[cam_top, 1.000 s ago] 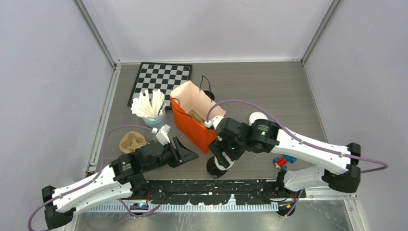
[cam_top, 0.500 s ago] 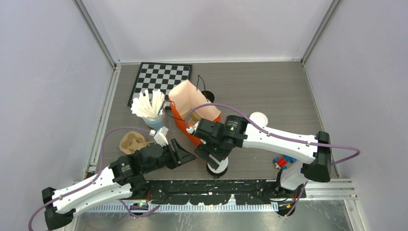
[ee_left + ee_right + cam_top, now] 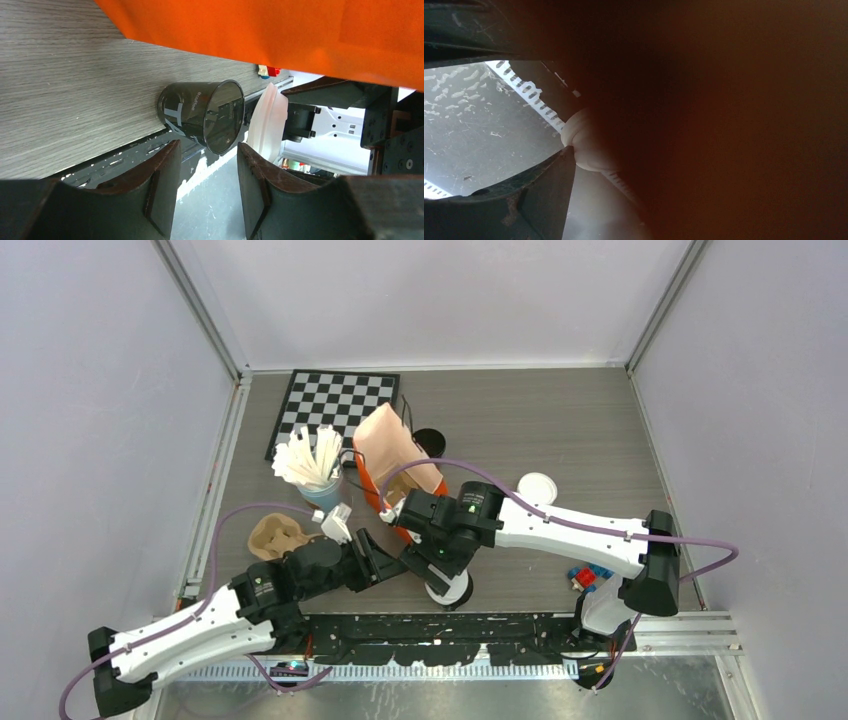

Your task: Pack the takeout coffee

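Cup point(image 3: 192, 112), black, seemingly empty, beside orange bag point(image 3: 250, 30); right fingers point(image 3: 524, 200) tight on white lid point(image 3: 267, 122), left fingers point(image 3: 160, 185) apart.

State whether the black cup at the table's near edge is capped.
Uncapped: the left wrist view shows the black cup open-mouthed, the white lid beside it, not seated.

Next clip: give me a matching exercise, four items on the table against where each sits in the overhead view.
Things:
1. chessboard
2. loose white lid
3. toy blocks
4. light-blue cup

Places:
A. near edge, on the right
B. far left corner
C. just left of the orange bag
D. right of the orange bag, mid-depth

Pairs: 1-B, 2-D, 3-A, 4-C
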Controlling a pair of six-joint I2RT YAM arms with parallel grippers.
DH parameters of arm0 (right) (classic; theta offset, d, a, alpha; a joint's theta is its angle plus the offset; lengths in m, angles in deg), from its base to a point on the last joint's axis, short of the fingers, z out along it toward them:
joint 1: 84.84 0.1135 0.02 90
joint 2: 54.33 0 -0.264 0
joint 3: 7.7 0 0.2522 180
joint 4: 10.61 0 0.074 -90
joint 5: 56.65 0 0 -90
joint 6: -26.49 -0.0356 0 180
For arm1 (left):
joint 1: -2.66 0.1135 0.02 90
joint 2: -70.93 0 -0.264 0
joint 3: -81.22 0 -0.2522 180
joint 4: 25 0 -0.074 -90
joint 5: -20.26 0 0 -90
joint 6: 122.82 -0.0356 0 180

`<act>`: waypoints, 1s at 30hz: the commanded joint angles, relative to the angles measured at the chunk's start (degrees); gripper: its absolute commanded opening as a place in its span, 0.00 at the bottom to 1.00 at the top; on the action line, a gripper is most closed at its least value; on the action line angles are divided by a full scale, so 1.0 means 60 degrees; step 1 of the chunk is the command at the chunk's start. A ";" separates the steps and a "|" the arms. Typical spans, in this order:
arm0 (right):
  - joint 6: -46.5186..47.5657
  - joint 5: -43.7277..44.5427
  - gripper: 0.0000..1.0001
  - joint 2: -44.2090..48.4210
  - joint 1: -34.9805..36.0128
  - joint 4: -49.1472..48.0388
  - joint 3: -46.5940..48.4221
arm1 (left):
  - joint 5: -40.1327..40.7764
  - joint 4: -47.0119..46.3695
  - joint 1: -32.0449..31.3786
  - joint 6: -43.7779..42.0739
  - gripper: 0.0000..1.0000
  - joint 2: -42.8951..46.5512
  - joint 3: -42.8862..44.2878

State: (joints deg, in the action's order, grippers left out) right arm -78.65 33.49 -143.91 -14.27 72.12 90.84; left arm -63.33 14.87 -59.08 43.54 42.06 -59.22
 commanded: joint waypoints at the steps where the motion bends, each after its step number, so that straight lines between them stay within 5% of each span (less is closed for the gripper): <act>1: -0.0013 -0.0134 0.75 -0.0360 0.0009 0.0761 -0.0345 | -0.0002 -0.0294 0.0049 0.0048 0.46 -0.0245 0.0021; 30: -0.0157 0.0726 0.91 0.0470 0.0012 -0.0085 -0.0770 | -0.0525 -0.1124 0.0048 -0.0270 0.46 -0.1721 0.0482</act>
State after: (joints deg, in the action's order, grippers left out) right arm -78.93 36.29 -143.43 -14.08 70.53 86.70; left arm -66.35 11.22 -59.08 43.08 31.92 -58.87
